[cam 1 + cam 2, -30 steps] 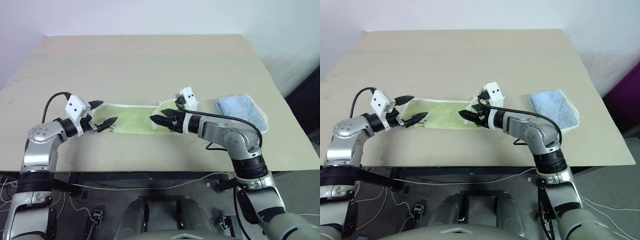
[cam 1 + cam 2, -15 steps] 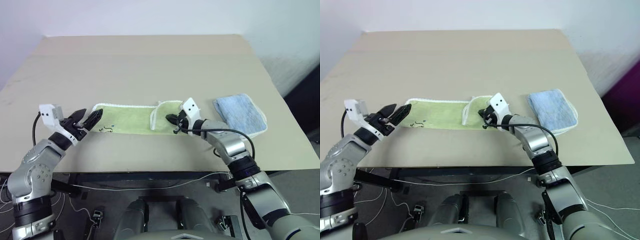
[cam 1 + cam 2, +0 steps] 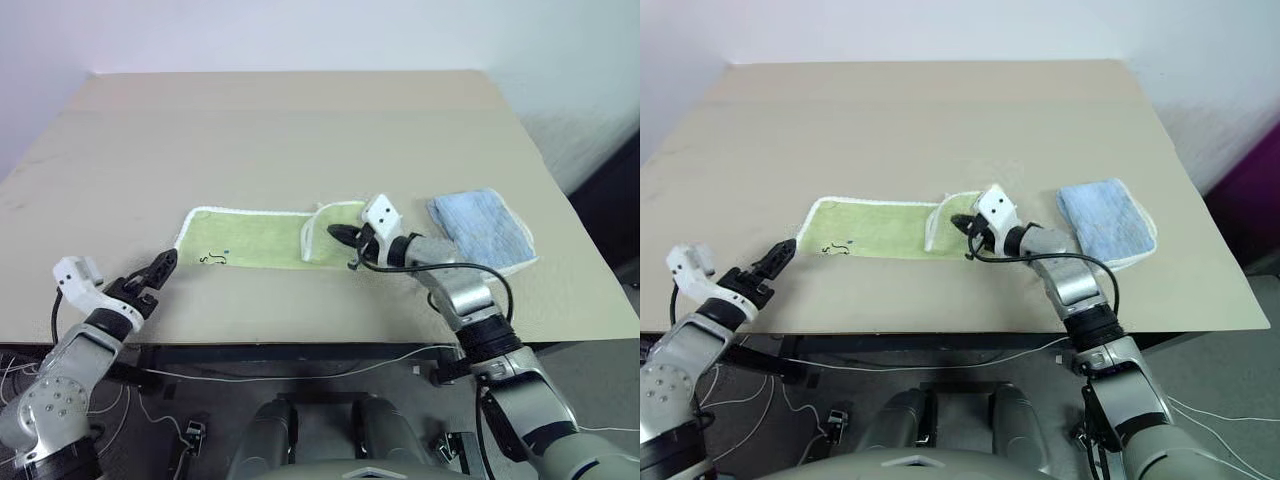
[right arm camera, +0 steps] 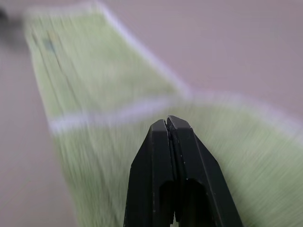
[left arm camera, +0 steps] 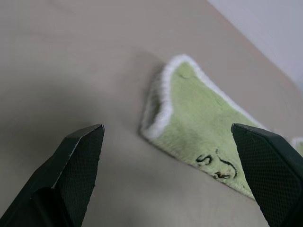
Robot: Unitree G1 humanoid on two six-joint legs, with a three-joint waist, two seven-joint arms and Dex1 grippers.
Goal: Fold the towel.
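L claw point(image 3: 160, 268) sat at lower left of the head view, near the front edge of the tabletop point(image 3: 300, 130), fingers spread wide w/ nothing between them. In the L wrist view its two black fingertips point(image 5: 80, 151) stood far apart at the bottom corners, pointing toward the towel's near end, not touching it.

The towel point(image 3: 255, 240) lay flat as a long strip across the middle of the frame, light yellow-green w/ white stitched edging. Black scribbled mark point(image 3: 212, 259) sat near its L end, close to the front edge. Its R end was turned over onto itself, making a short flap w/ a white-edged border showing on top.

R claw point(image 3: 342, 236) was at centre-right of the frame, over that folded R end, fingers closed tight together. The R wrist view showed the two fingers pressed shut w/ green cloth blurred behind them; can't tell whether any cloth was pinched.

Light blue folded cloth point(image 3: 480, 230) lay further R on the tabletop, just beside the R arm, apart from the towel.
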